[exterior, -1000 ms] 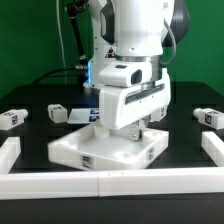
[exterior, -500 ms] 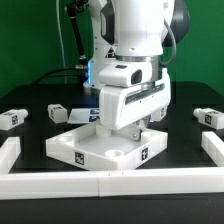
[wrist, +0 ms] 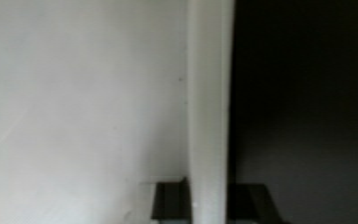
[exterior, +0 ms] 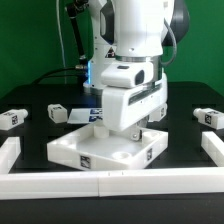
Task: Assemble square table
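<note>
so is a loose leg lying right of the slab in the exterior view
Yes, one leg lies apart from the slab on that side.

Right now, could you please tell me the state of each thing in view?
Tabletop: lying flat, gripped, no legs attached.
Hand: shut on the tabletop's raised rim.
Leg at the exterior view's far left: loose, unattached.
Neighbouring leg: loose, unattached.
Leg at the exterior view's right: loose, unattached.

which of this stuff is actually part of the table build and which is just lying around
Part of the job:
- square tabletop, its rim clamped in the pincer
- loose legs

Just lying about:
- border rails round the work area
- black cable behind the arm
</note>
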